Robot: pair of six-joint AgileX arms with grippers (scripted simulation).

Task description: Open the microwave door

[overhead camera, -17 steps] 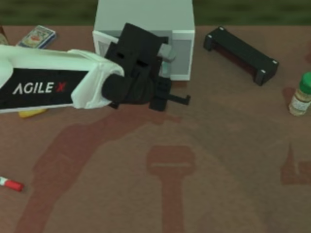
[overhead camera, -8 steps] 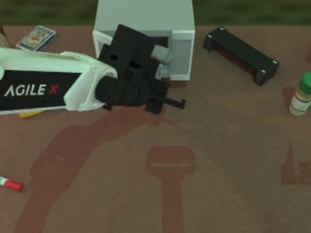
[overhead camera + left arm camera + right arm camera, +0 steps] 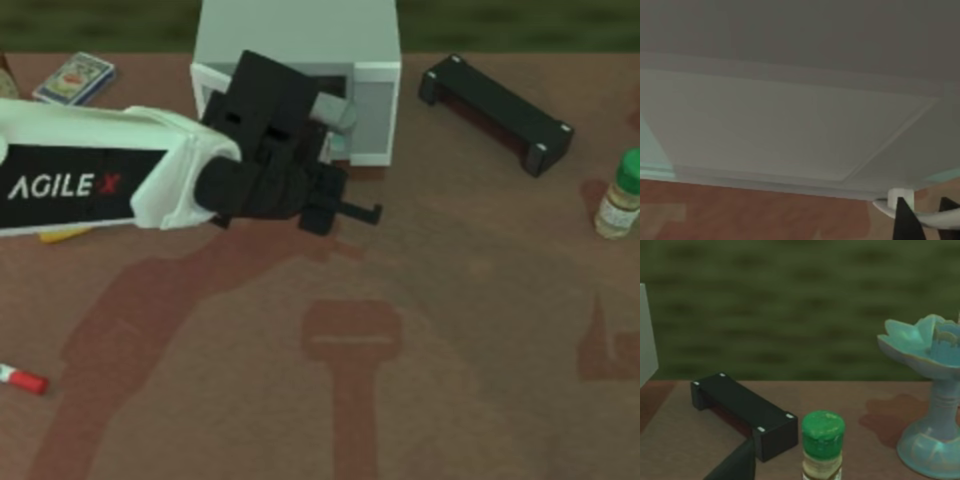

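The light grey-white microwave stands at the back middle of the table. My left arm reaches across its front and hides most of the microwave door, which fills the left wrist view as a pale flat panel. Thin teal strips show at the panel's two ends. My left gripper is at the door's pale handle bar, one dark fingertip on each side of it, shut on it. My right gripper is outside the top view; one dark finger shows in its wrist view.
A long black bracket block lies right of the microwave. A green-capped bottle stands at the right edge, beside a teal pedestal bowl. A card box and a red-white marker lie at left.
My left arm and gripper shifted slightly to the left between one second and half a second ago, and have held still since. Nothing else moved.
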